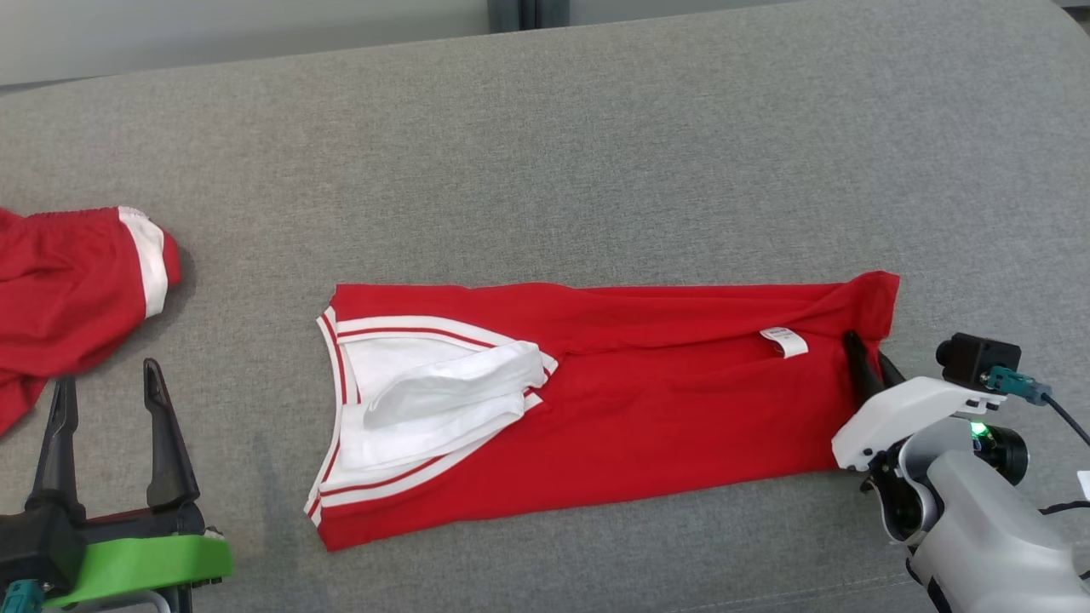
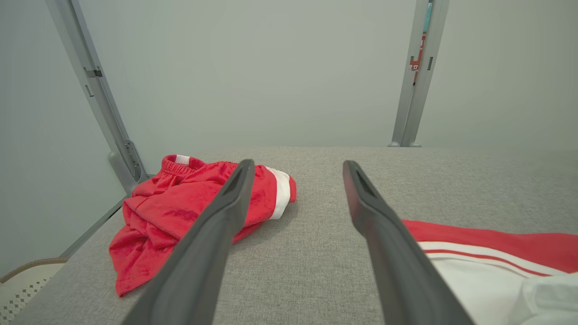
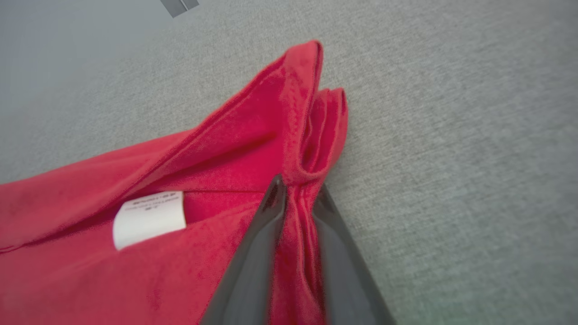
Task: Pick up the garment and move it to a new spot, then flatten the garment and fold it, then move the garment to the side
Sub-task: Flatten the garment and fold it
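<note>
Left end effector [image 1: 108, 375] is held raised at the near left edge of the grey table [image 1: 596, 128], fingers spread wide with nothing between them. It hovers over bare cloth between the red shorts [image 1: 68, 289] and the red jersey [image 1: 647, 409], touching neither. It looks parked and ready to take the collar end.

Right end effector [image 1: 864, 353] is at the jersey's right end. The right wrist view shows its fingers pinched on a bunched ridge of the red hem, cloth squeezed between them [image 3: 299, 185]. Grip is on the edge, just past the white label [image 1: 784, 340], so a pull from there should tension the whole length.

The jersey lies mid-table, stretched left to right and already folded lengthwise into a long band. White-trimmed neck opening [image 1: 426, 400] faces left, hem faces right. The far right corner [image 3: 311, 67] stands up in loose layers rather than lying flat.

My read is that the fold is partly done, and the hem end is being taken to bring across toward the collar or to drag the piece aside.

Risks:
- The pinch may catch only some of the layers.
- The shorts sit close on the left and crowd any sideways move.
</note>
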You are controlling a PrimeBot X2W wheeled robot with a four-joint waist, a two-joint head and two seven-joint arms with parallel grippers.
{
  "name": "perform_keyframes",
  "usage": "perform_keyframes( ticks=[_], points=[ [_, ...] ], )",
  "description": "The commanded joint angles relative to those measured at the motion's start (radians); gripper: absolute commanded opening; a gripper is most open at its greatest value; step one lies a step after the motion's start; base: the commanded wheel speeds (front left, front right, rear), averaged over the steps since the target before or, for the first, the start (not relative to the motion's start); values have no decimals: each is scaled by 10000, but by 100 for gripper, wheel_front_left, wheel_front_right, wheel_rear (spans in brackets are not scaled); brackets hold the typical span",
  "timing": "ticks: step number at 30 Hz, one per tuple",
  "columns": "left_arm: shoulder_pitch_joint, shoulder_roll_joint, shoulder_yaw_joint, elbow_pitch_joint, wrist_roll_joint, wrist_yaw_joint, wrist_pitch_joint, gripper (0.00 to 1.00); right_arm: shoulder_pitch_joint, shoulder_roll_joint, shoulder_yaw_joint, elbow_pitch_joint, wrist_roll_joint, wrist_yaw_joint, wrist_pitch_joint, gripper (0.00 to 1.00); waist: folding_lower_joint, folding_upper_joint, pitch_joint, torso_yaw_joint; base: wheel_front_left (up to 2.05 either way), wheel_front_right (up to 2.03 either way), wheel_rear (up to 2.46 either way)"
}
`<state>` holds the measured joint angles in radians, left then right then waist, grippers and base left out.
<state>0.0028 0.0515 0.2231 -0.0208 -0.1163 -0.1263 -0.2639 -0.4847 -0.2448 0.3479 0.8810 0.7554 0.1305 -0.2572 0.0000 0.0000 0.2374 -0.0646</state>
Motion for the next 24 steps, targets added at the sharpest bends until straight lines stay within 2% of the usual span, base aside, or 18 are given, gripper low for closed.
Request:
perform_keyframes(
  ticks=[1, 6, 18, 24],
  points=[
    [-52, -11, -34, 14, -19, -36, -1, 100, -2, 142, 119, 113, 87, 3, -9, 0, 0, 0, 6, 3, 0, 0, 0],
    [16, -9, -111, 56, 56, -27, -1, 100, -80, -172, -368, -124, -122, -3, -59, 0, 0, 0, -63, 0, 0, 0, 0],
    [400, -8, 24, 185, 103, 6, 1, 100, 572, -1400, -2746, -635, -2145, -5, -79, 0, 0, 0, -522, -20, 0, 0, 0],
    [555, -7, 156, 246, 161, 120, -1, 100, 669, -1124, -2704, -1197, -2515, -5, -79, 0, 0, 0, -675, -104, 0, 0, 0]
  ],
)
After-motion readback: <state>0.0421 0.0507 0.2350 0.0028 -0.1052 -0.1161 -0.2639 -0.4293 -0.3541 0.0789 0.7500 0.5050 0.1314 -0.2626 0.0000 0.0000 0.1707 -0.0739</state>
